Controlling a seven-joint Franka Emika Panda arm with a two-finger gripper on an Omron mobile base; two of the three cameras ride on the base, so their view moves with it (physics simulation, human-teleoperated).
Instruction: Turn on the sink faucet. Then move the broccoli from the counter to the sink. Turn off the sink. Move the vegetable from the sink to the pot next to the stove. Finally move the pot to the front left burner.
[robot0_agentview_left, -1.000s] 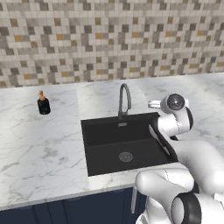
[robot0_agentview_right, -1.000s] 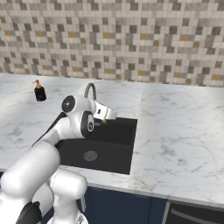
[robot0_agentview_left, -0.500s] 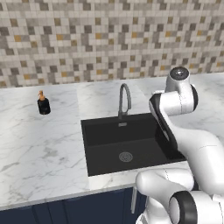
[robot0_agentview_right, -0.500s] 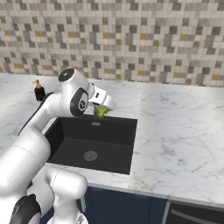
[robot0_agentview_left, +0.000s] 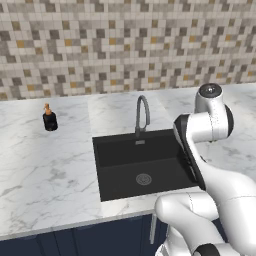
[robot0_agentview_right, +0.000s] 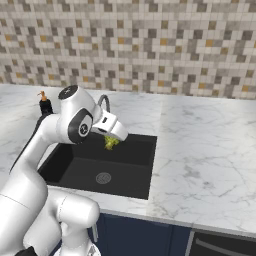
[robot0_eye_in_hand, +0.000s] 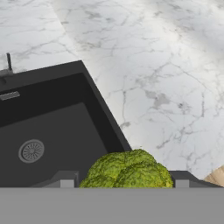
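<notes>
- Far left on the counter (robot0_agentview_right: 200, 150): a soap bottle (robot0_agentview_right: 45, 105).
- Mid-frame, the sink faucet (robot0_agentview_left: 142, 114) stands behind the sink (robot0_agentview_right: 131, 175).
- Above the sink's right part, the gripper (robot0_agentview_right: 111, 143) clasps the broccoli (robot0_agentview_right: 110, 143).

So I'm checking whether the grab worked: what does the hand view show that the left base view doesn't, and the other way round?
Hand view: the broccoli sits between the tool fingertips, above the sink's near edge, so the tool holds it.

Left base view: the soap bottle on the counter, the sink faucet with its arched spout, and the tiled wall.

Both: the black sink with its round drain, and the marble counter.
</notes>
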